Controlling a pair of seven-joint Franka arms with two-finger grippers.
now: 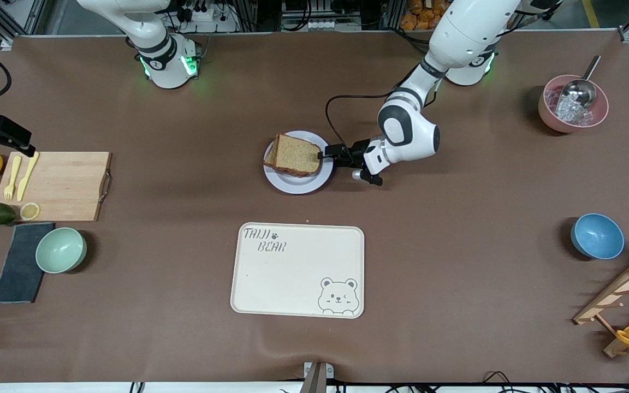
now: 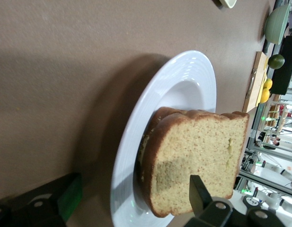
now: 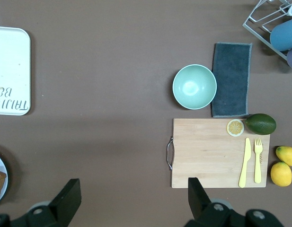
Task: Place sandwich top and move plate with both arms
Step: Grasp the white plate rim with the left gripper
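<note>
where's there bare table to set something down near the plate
Bare brown table lies between the plate and the bear tray, and between the plate and the cutting board. It is crowded toward the left arm's end, where the left gripper sits at the plate's rim.

Brown sandwich top (image 1: 294,154) with darker crust lies on the pale lavender-white plate (image 1: 292,184). At the plate's six o'clock, a cream tray (image 1: 298,270) bears a printed bear. The table (image 1: 456,262) is brown.
</note>
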